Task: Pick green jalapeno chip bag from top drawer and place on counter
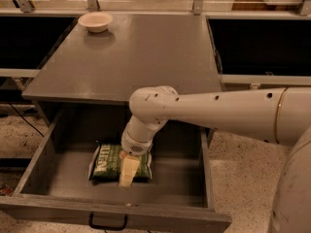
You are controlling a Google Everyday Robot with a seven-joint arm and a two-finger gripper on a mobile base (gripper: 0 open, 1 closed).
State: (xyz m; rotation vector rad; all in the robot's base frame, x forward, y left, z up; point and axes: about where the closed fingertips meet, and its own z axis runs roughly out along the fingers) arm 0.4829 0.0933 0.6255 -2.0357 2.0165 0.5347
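Observation:
The green jalapeno chip bag point(109, 161) lies flat on the floor of the open top drawer point(53, 211), near its middle, white lettering up. My gripper point(127, 172) reaches down into the drawer from the right and sits over the bag's right half, hiding part of it. The white arm point(218, 111) crosses above the drawer's right side. The grey counter point(146, 52) lies directly above and behind the drawer.
A small pale bowl point(95, 21) stands at the counter's far left corner. The drawer's black handle point(108, 223) is at the bottom front. Dark recesses flank the counter on both sides. Speckled floor point(243, 178) lies to the right of the drawer.

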